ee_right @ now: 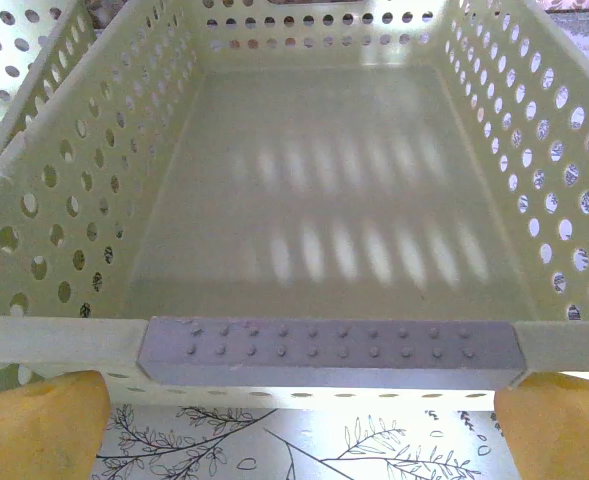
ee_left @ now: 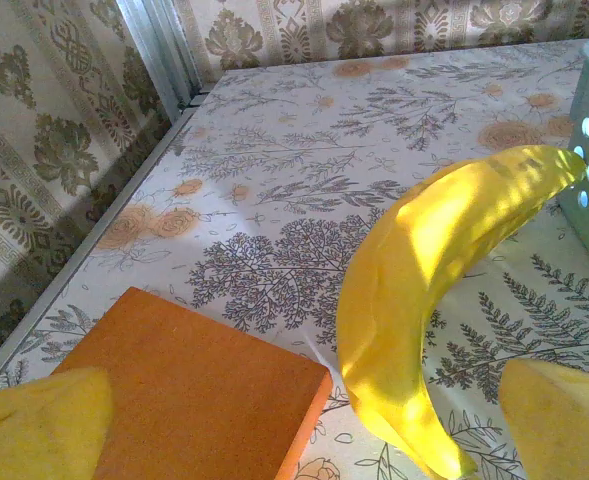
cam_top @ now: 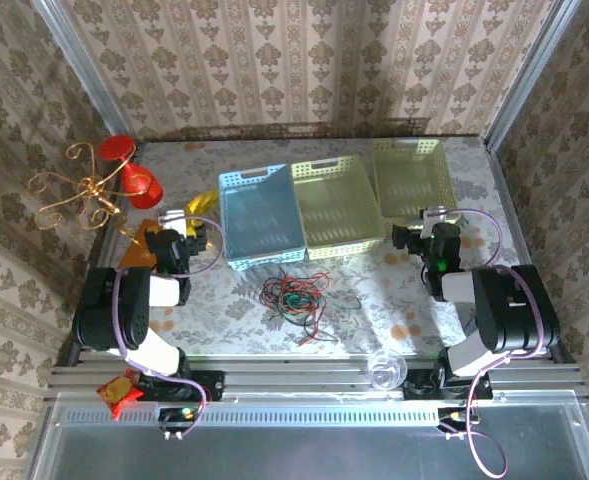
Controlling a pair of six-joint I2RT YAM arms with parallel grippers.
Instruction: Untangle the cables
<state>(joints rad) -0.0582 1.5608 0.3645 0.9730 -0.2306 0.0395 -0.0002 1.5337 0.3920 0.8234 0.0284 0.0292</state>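
**CABLE BUNDLE: POSITION AND GRIPPER STATUS**

**Task item.** The cables (cam_top: 296, 297) lie as one knotted heap of thin black, red and green strands on the patterned table (cam_top: 394, 300). The heap sits between the two arms, just in front of the near ends of the blue basket (cam_top: 262, 215) and the middle basket (cam_top: 336, 208). It touches neither basket. One red loop trails from the heap toward the near edge.

**Surroundings.** The blue basket and the middle basket stand side by side. A third, pale yellow-green basket (cam_top: 411, 177) stands to the right and further back.

**Left side.** The left gripper (ee_left: 299, 425) has its yellow fingertips (ee_left: 39, 425) spread wide and grips nothing. It faces a banana (ee_left: 424, 290) lying on the table beside the blue basket's perforated wall. An orange block (ee_left: 194, 390) lies flat just left of the banana.

**Right side.** The right gripper (ee_right: 296, 428) is likewise spread wide, with nothing held. It faces into the third basket. A grey-lilac studded strip (ee_right: 329, 352) runs along that basket's near rim.

**Periphery.**
- A curly gold wire stand (cam_top: 74, 190) with a red goblet beside it stands at the far left.
- A clear glass (cam_top: 385, 370) sits at the near edge.
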